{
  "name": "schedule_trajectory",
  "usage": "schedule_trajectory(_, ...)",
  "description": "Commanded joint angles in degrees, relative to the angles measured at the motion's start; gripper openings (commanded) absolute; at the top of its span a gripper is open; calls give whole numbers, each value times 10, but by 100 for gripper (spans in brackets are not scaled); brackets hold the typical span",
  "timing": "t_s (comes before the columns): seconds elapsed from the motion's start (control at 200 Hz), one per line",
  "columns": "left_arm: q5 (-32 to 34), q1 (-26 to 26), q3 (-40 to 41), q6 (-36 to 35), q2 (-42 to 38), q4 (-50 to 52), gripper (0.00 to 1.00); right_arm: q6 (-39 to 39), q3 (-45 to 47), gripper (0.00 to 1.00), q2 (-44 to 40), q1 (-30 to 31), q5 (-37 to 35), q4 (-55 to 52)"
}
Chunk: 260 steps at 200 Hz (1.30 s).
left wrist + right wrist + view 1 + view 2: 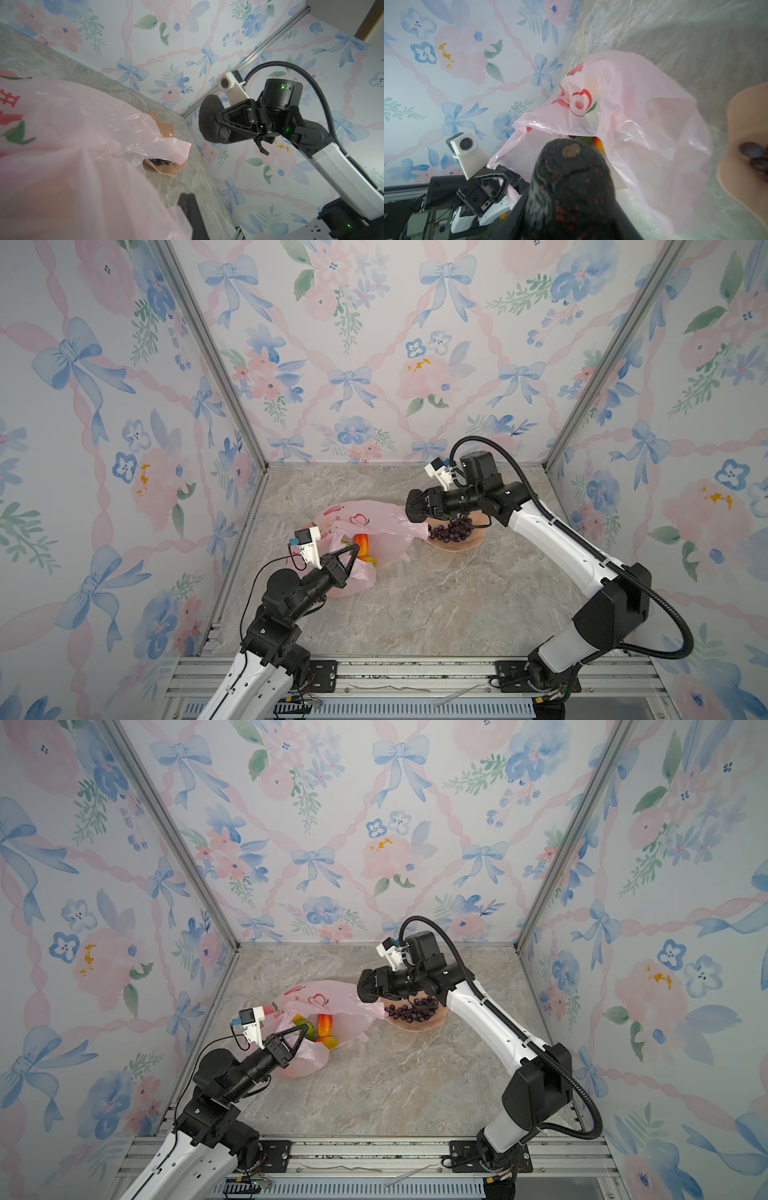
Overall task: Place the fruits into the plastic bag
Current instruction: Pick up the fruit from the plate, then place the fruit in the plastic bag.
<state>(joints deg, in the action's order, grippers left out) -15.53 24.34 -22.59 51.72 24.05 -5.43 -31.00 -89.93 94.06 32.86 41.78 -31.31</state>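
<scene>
The pink plastic bag [374, 518] [332, 994] lies at the left middle of the table with its mouth held open. My left gripper [354, 549] [188, 198] is shut on the bag's near rim. Inside the bag I see a red-orange mango [325, 1024], a yellow fruit [329, 1041] and a green kiwi half [310, 1030]. My right gripper [415, 506] [571, 197] hovers just right of the bag's mouth, shut on a black bumpy fruit [212, 120] [571, 166]. Dark purple grapes [451, 529] lie under that arm.
The grapes rest in a peach scalloped dish [457, 546] [415, 1027] right of the bag, with a bag flap draped over its left edge. Flowered walls close in the back and both sides. A metal rail [415, 672] runs along the front.
</scene>
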Motion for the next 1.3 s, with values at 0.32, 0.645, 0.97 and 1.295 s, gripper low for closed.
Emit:
schedule_trajectory(0.32,-9,-3,4,3,-9,1,0,94,-123,47,151,132,-25,-144)
schedule_trajectory(0.645,-17,-3,3,5,-4,-11,0,105,-163,47,229,177,-52,-159)
schedule_trajectory(0.97,-31,-3,5,4,-9,-24,0,87,-220,47,312,209,-25,-149)
schedule_trajectory(1.295,-53,-3,6,5,-8,-46,0,54,-243,49,354,212,-24,-122)
